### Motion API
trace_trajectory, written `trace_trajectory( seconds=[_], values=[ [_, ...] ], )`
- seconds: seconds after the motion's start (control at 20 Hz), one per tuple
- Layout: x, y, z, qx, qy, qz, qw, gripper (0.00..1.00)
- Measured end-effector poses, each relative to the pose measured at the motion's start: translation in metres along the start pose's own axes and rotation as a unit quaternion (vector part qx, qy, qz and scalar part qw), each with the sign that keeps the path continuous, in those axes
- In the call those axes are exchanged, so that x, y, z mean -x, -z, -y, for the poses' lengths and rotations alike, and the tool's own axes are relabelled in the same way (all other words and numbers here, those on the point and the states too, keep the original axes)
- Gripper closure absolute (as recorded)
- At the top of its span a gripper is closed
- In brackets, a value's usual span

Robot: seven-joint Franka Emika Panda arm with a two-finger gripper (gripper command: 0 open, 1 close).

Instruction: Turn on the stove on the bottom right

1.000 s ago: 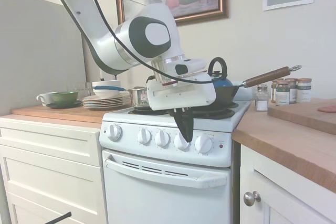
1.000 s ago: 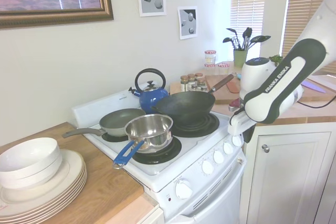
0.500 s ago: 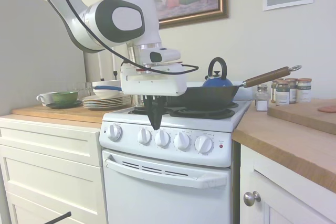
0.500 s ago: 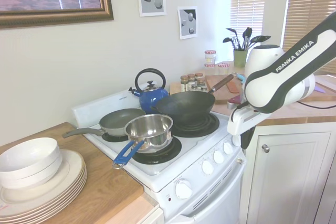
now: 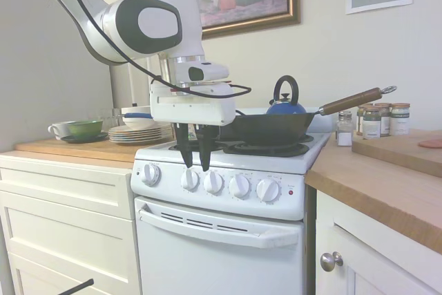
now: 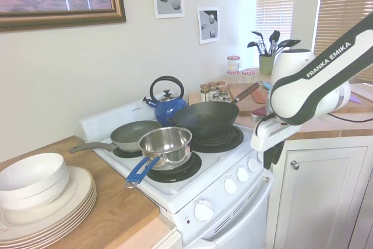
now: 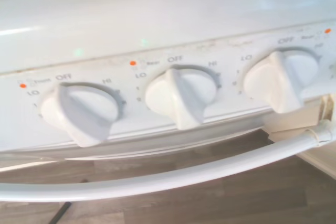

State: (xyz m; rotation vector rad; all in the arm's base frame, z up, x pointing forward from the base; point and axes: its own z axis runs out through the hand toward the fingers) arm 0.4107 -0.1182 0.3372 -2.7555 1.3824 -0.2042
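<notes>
Standing between white drawers and a wood-topped cabinet, the stove fills the middle of the first exterior view, its five knobs in a row on the front panel above the oven handle, with a small red light at the panel's right end. The gripper hangs just in front of the panel, its dark fingers spread apart and pointing down, tips level with the top of the second knob from the left; whether they touch it cannot be told. Nothing is between the fingers. In the second exterior view the gripper sits off the stove's front corner beside the knobs.

The wrist view shows three knobs close up, marked OFF, LO and HI, each with an orange dot beside its label; all three knobs' ridges slant much the same way, from upper left to lower right.

On the burners sit a wok, a steel pot with a blue handle, a grey pan and a blue kettle. Stacked plates with a bowl rest on the counter on one side, spice jars on the other
</notes>
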Motion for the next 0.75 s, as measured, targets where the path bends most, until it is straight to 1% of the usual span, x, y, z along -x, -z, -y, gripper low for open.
trace_trajectory(
  seconds=[0.25,0.75],
  values=[
    [0.0013,0.0036,0.0023,-0.008,-0.002,0.0,1.0,0.0],
    [0.0026,0.0091,0.003,-0.01,0.004,0.0,0.9999,0.0]
  ],
)
